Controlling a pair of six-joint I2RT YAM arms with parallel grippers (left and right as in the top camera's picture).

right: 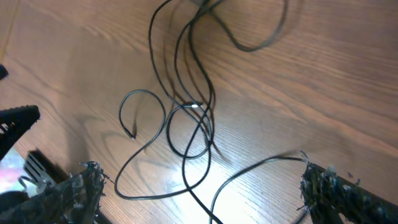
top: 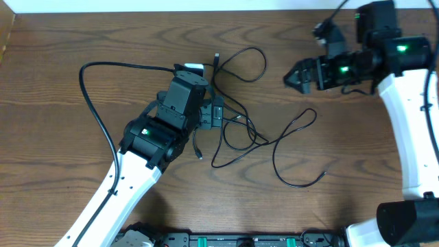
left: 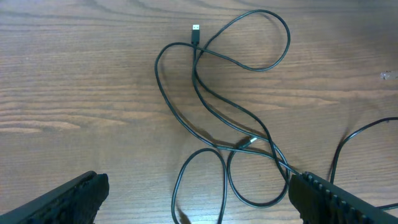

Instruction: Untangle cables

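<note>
Thin black cables (top: 236,134) lie looped over each other on the wooden table at the middle. One loop (top: 247,62) reaches to the back, with a small plug end (top: 217,56) beside it. A longer loop (top: 295,147) trails to the right. My left gripper (top: 214,114) is open and empty, at the left edge of the tangle. In the left wrist view the cables (left: 205,93) and plug (left: 195,28) lie ahead of the open fingers (left: 198,193). My right gripper (top: 293,74) is open and empty, up and right of the tangle; its view shows the cables (right: 186,118) between the fingers (right: 202,190). No white cord shows.
A thicker black cable (top: 92,103) fixed to the left arm arcs over the table's left half. The right arm's white link (top: 408,130) runs along the right edge. A wall edge borders the table at the back (top: 206,5).
</note>
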